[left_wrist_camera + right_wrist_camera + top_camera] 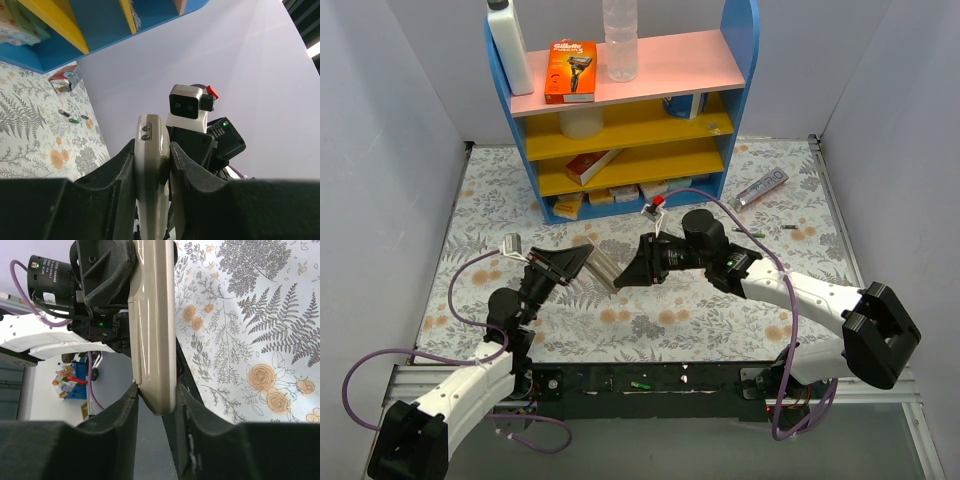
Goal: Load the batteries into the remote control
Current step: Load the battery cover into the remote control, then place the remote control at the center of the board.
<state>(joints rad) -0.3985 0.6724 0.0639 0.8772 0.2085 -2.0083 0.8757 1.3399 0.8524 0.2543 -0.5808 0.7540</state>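
The remote control (603,265) is held in the air over the middle of the mat, between both grippers. My left gripper (582,263) is shut on one end of it; in the left wrist view the remote (151,170) stands edge-on between the fingers of that gripper (152,146). My right gripper (626,275) is shut on the other end; in the right wrist view the remote's rounded end (152,315) sits between the fingers of that gripper (157,387). Small batteries (74,120) lie on the mat at the right (757,236), away from both grippers.
A blue shelf unit (740,60) with pink and yellow boards stands at the back, holding a razor pack (570,70), bottles and boxes. A silver-purple box (761,187) lies on the mat to its right. White walls close both sides.
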